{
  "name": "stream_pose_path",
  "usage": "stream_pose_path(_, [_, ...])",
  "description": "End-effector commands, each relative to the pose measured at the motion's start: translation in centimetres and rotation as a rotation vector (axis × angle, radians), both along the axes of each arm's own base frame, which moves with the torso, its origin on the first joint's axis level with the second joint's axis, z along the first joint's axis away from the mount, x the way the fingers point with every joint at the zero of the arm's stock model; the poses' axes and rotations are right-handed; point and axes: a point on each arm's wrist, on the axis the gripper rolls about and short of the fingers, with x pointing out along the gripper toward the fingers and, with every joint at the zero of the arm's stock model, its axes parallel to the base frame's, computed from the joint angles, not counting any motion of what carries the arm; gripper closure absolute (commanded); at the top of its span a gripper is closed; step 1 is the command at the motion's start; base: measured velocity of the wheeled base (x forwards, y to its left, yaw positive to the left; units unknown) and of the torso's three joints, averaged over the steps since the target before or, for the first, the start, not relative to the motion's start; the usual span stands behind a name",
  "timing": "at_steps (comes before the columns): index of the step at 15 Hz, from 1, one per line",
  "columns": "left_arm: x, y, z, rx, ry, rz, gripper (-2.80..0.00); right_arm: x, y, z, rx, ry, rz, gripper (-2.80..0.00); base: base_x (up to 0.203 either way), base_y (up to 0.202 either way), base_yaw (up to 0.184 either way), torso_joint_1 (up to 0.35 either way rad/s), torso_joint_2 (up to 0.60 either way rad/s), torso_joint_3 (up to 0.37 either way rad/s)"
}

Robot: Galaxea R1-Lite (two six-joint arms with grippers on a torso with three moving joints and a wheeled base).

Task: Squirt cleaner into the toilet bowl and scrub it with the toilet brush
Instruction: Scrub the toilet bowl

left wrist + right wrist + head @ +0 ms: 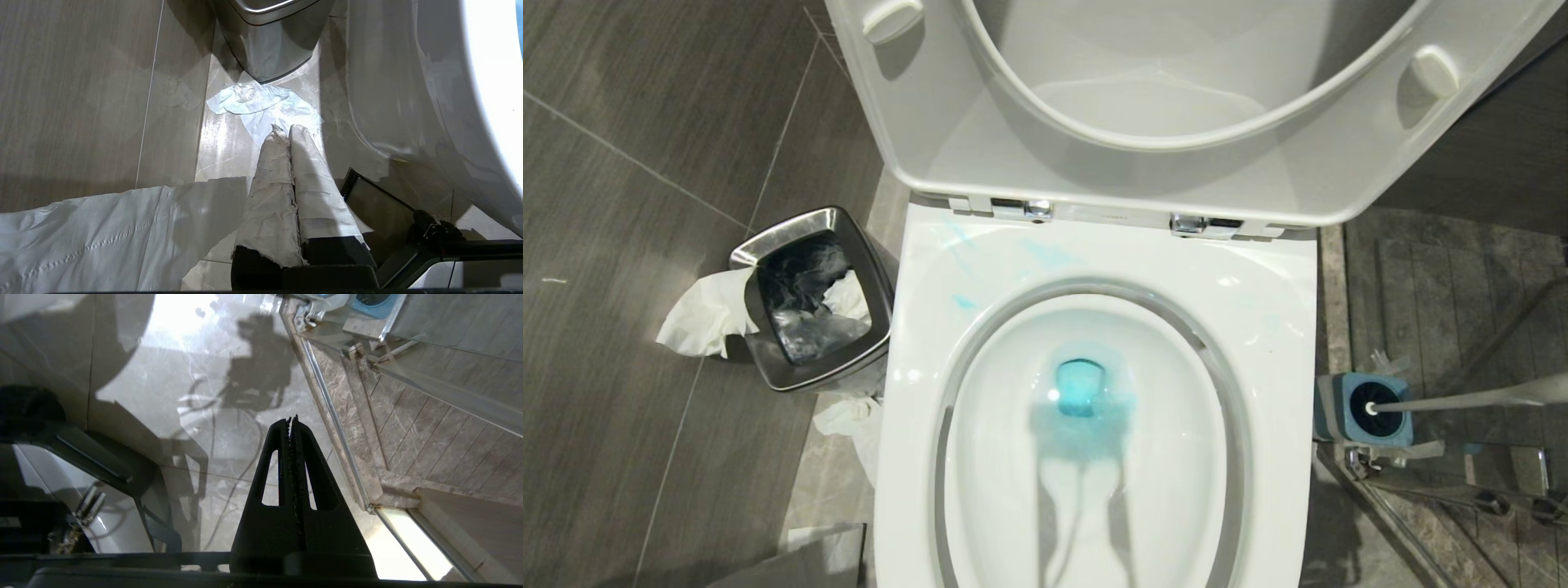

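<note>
head view: cleaner (1081, 392) tints the toilet bowl (1094, 457) mid-frame, toilet brush (1462, 400) parked at right since left gripper (286, 132) and right gripper (292, 420) hang clenched, empty.

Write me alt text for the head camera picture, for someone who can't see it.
An open white toilet bowl seen from above, blue cleaner pooled in its water and smeared on the rim. A steel bin with tissue stands to its left; to its right, the toilet brush sits in its blue holder.

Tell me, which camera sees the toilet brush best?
The head view: the toilet brush stands in its blue holder beside the toilet bowl, handle showing. The right wrist view catches only the holder's edge; the left wrist view shows nothing of it.
</note>
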Motion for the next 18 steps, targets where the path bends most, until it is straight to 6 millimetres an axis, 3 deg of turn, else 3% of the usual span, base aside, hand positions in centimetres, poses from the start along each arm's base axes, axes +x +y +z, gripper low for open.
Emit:
stream_pose_path(1, [0.0, 0.0, -0.1, 0.0, 0.004, 0.0, 0.0, 0.8, -0.4, -0.3, 0.02, 0.045, 0.022, 0.0, 0.0, 0.0, 0.0, 0.0, 0.0, 0.0])
stream_pose_path(11, [0.0, 0.0, -0.1, 0.0, 0.004, 0.0, 0.0, 5.3, -2.4, -1.3, -0.035, -0.121, 0.065, 0.0, 0.0, 0.0, 0.0, 0.0, 0.0, 0.0])
stream_pose_path(18, [0.0, 0.0, -0.1, 0.0, 0.004, 0.0, 0.0, 5.7, -2.4, -3.5, -0.017, -0.179, 0.064, 0.0, 0.0, 0.0, 0.0, 0.0, 0.0, 0.0])
